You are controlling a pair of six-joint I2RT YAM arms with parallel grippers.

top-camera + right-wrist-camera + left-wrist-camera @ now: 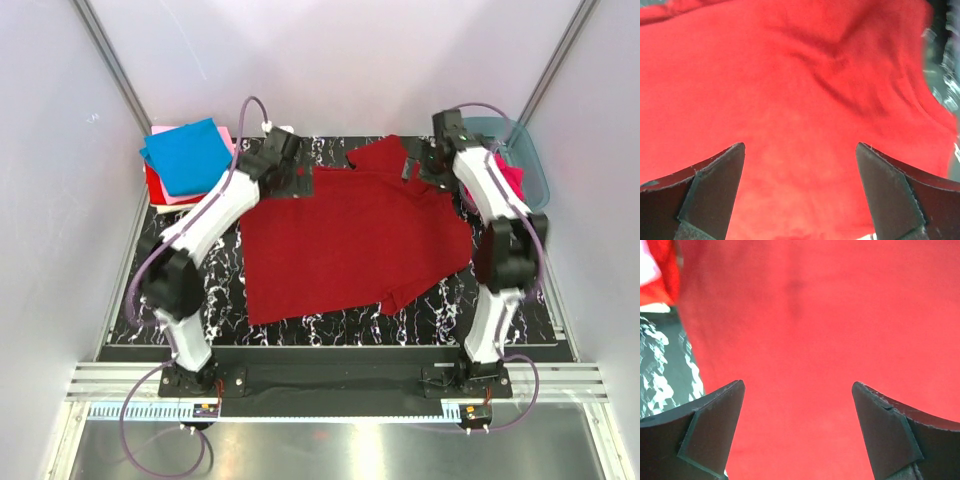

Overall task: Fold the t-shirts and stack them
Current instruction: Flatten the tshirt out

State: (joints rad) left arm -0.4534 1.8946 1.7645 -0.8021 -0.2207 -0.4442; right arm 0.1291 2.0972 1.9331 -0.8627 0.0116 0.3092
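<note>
A large dark red t-shirt [350, 240] lies spread over the middle of the black marbled table [440, 315]. It fills the left wrist view [810, 330] and the right wrist view [790, 100]. My left gripper [298, 178] is open high above the shirt's far left corner [798, 386]. My right gripper [418, 165] is open above the shirt's far right part, near a folded-over sleeve [800, 147]. A stack of folded shirts sits at the far left, with a bright blue one [188, 155] on top, over pale pink and red ones. A hot pink shirt [512, 180] lies in the tub.
A translucent blue-grey plastic tub [525, 155] stands at the far right behind my right arm. Pale walls close in the table on the left, back and right. A metal rail [330, 380] runs along the near edge.
</note>
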